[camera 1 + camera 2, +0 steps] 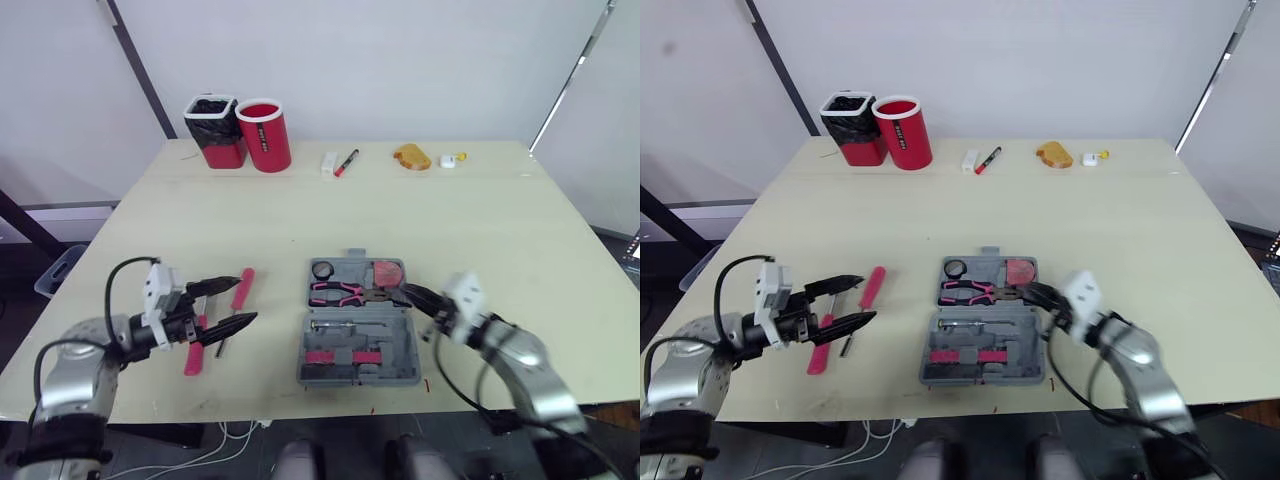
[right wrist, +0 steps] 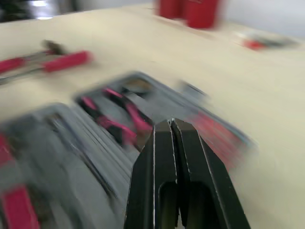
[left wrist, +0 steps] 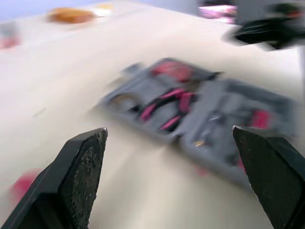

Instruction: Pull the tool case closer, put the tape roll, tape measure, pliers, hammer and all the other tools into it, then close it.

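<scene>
The grey tool case (image 1: 358,325) lies open near the table's front edge. Its far half holds pink-handled pliers (image 1: 337,291), a black tape roll (image 1: 322,269) and a red tape measure (image 1: 388,272). Its near half holds pink-marked pieces (image 1: 340,356). On the table to the case's left lie two pink-handled tools. My left gripper (image 1: 235,303) hangs open over those tools, its fingers pointing toward the case (image 3: 200,119). My right gripper (image 1: 412,297) is shut with nothing in it, at the case's right edge (image 2: 170,129).
At the back left stand a red bin with a black liner (image 1: 215,130) and a red cup (image 1: 264,135). Along the back edge lie a white block (image 1: 329,163), a red marker (image 1: 346,162), an orange object (image 1: 411,157) and a small white item (image 1: 451,160).
</scene>
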### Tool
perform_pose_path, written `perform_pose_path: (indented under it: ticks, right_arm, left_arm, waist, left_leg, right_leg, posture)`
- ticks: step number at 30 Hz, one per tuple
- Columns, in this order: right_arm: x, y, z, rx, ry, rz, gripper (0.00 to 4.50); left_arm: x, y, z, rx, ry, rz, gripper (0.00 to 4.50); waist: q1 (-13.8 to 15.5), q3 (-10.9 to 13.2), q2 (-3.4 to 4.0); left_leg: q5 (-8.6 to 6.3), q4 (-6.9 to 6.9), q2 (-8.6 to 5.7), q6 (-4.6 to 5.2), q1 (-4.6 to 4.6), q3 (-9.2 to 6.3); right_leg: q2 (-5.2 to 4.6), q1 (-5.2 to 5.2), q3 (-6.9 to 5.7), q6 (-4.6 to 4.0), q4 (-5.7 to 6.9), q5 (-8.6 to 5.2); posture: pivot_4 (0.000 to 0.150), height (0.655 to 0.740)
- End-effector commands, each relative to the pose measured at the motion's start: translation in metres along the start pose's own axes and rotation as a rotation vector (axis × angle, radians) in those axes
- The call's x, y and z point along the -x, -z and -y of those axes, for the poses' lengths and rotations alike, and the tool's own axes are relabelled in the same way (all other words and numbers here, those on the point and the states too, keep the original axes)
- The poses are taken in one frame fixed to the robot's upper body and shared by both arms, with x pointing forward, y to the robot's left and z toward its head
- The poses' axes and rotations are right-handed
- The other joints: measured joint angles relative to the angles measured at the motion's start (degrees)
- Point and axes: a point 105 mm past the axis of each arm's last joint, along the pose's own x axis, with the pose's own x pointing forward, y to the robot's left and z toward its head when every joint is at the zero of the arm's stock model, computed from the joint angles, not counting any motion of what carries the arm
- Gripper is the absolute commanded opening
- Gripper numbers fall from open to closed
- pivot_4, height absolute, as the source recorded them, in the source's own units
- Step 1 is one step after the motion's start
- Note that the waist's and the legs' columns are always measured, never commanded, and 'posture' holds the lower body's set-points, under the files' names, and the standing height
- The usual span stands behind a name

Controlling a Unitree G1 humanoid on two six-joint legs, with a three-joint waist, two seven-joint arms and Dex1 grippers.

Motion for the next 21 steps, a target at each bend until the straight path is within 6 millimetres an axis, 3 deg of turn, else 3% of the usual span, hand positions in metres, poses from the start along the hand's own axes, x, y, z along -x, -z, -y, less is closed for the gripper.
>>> perform_pose_path:
  ticks: [1, 4, 9, 10, 16, 21]
  right_arm:
    - [0.033, -0.012, 0.017, -0.022, 0.108, 0.056, 0.79]
    - [0.075, 0.005, 0.027, -0.051, 0.205, 0.006, 1.95]
    - [0.121, 0.021, 0.030, -0.070, 0.290, -0.054, 4.19]
    - [0.132, 0.024, 0.031, -0.080, 0.317, -0.064, 4.36]
    - [0.180, 0.037, 0.021, -0.137, 0.394, -0.115, 4.36]
    - [0.205, 0.042, 0.015, -0.175, 0.442, -0.148, 4.36]
  left_arm:
    - [0.020, 0.002, -0.012, -0.018, -0.140, 0.011, 4.50]
    - [0.044, 0.019, -0.022, 0.016, -0.275, -0.011, 4.50]
    - [0.076, 0.043, -0.025, 0.068, -0.381, -0.065, 4.50]
    - [0.083, 0.048, -0.025, 0.076, -0.409, -0.074, 4.50]
    - [0.109, 0.069, -0.018, 0.120, -0.490, -0.125, 4.50]
    - [0.124, 0.082, -0.011, 0.153, -0.516, -0.161, 4.50]
  waist:
    - [-0.15, 0.01, -0.01]
    - [-0.04, -0.03, 0.06]
    - [-0.22, -0.04, 0.01]
    - [-0.21, -0.05, 0.01]
    - [0.00, -0.10, -0.07]
    - [-0.03, -0.16, -0.13]
  left_leg:
    - [0.00, 0.00, 0.00, 0.00, 0.02, 0.01]
    - [0.01, -0.01, 0.02, 0.00, 0.20, -0.04]
    - [0.01, 0.01, 0.02, 0.00, 0.22, 0.04]
    - [0.01, 0.03, 0.03, 0.00, 0.23, 0.05]
    - [-0.01, -0.04, 0.03, -0.01, 0.21, 0.06]
    - [-0.02, -0.03, 0.13, -0.03, 0.25, 0.03]
  right_leg:
    - [0.01, -0.01, 0.00, 0.00, 0.01, 0.00]
    - [0.04, 0.10, -0.01, -0.07, 0.07, -0.03]
    - [0.01, 0.12, 0.02, -0.12, 0.03, -0.15]
    - [-0.01, 0.12, 0.02, 0.01, 0.04, -0.23]
    - [-0.10, 0.12, -0.03, -0.02, -0.01, -0.24]
    - [-0.22, 0.10, -0.02, 0.01, -0.02, -0.26]
  posture:
    - [0.150, 0.7400]
    - [0.150, 0.7400]
    - [0.150, 0.7400]
    - [0.150, 0.7400]
    - [0.150, 0.7400]
    - [0.150, 0.7400]
